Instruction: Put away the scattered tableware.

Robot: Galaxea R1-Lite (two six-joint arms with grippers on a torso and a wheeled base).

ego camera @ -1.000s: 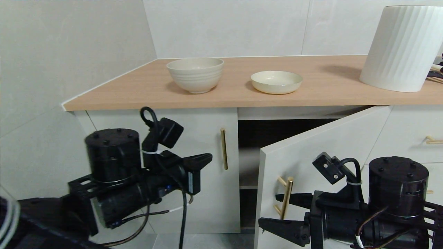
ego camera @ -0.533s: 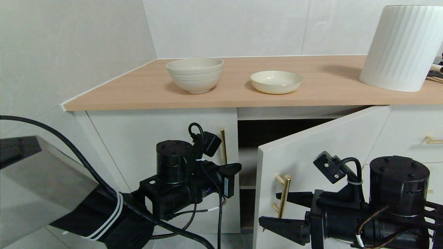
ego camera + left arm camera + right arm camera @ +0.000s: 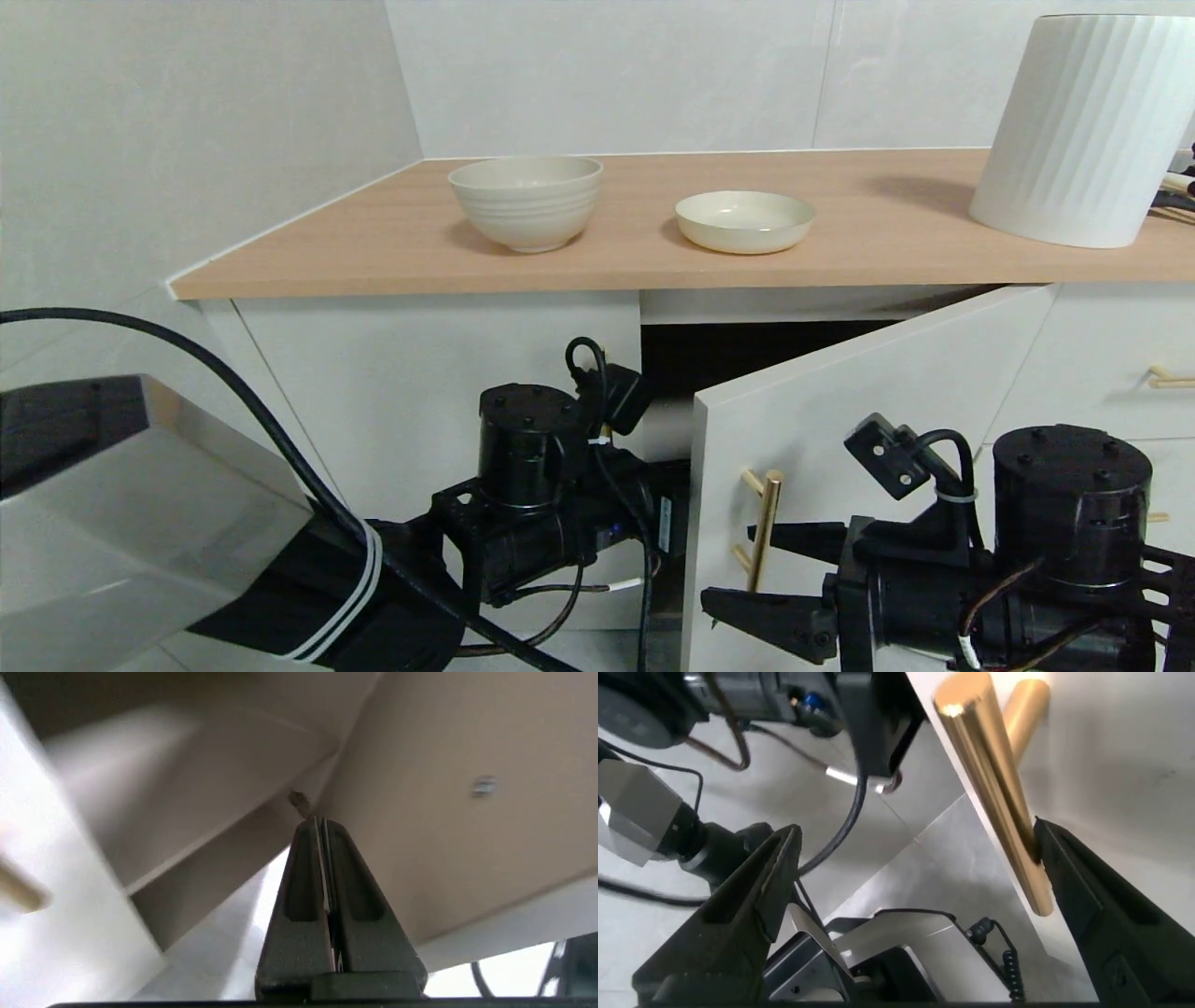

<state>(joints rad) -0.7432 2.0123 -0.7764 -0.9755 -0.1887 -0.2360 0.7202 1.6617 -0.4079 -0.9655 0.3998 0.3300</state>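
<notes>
A cream ribbed bowl (image 3: 527, 213) and a shallow cream dish (image 3: 745, 221) stand side by side on the wooden counter (image 3: 373, 257). Below it, the right cabinet door (image 3: 840, 392) hangs partly open. My left gripper (image 3: 668, 509) is at the dark gap beside that door's edge. In the left wrist view the left gripper (image 3: 321, 823) is shut on nothing and points into the cabinet. My right gripper (image 3: 747, 574) is open in front of the door. Its fingers straddle the gold handle (image 3: 767, 527) without touching it. In the right wrist view the handle (image 3: 994, 775) lies close to one finger of the right gripper (image 3: 917, 833).
A tall white ribbed container (image 3: 1088, 131) stands at the counter's right end. Walls close off the left side and the back. A drawer with a gold handle (image 3: 1172, 378) sits right of the open door. The cabinet holds a shelf (image 3: 187, 821).
My left arm has swung right and forward from the closed left door to the cabinet opening, covering that door's handle. The right gripper and the tableware have stayed put.
</notes>
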